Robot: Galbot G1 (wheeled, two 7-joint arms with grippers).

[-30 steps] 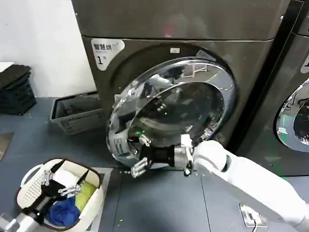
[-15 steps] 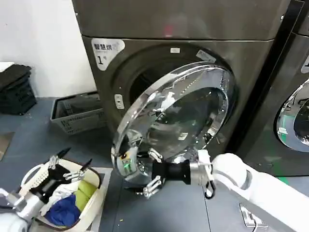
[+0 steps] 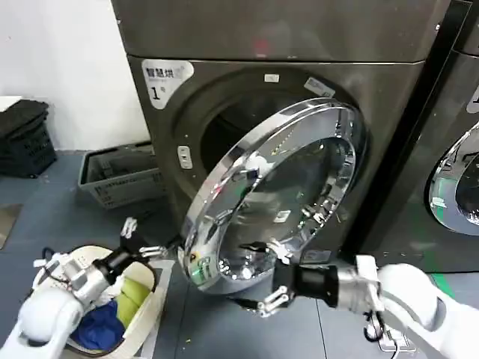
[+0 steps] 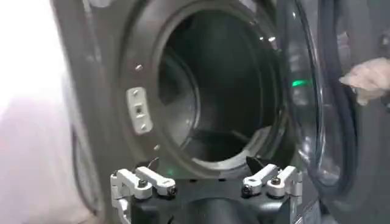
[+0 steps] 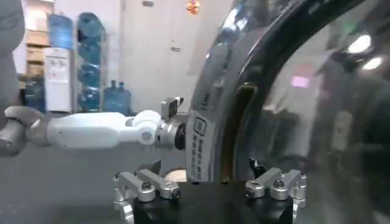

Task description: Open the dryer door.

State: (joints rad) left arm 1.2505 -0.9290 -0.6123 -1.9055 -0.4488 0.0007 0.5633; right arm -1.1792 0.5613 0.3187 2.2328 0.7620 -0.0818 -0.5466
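Note:
The dryer (image 3: pixel 224 90) is the dark machine with the "1" sticker (image 3: pixel 161 78). Its dryer door (image 3: pixel 284 187), a chrome ring around dark glass, stands swung partly out, hinged on the right, and shows the dark drum (image 4: pixel 219 97). My right gripper (image 3: pixel 271 278) is open at the door's lower edge, with the door rim (image 5: pixel 207 128) standing between its spread fingers (image 5: pixel 155 185). My left gripper (image 3: pixel 144 241) is open too and hangs just left of the door's free edge, facing the drum opening with nothing between its fingers (image 4: pixel 152 181).
A white laundry basket (image 3: pixel 45 273) with blue and green clothes sits on the floor under my left arm. A grey crate (image 3: pixel 120 176) and a black stack (image 3: pixel 22 138) stand by the wall. A second dark machine (image 3: pixel 456 187) is on the right.
The door has swung farther open. My right gripper has drawn back to the right along its lower edge. My left gripper has moved across from the basket toward the door's free edge.

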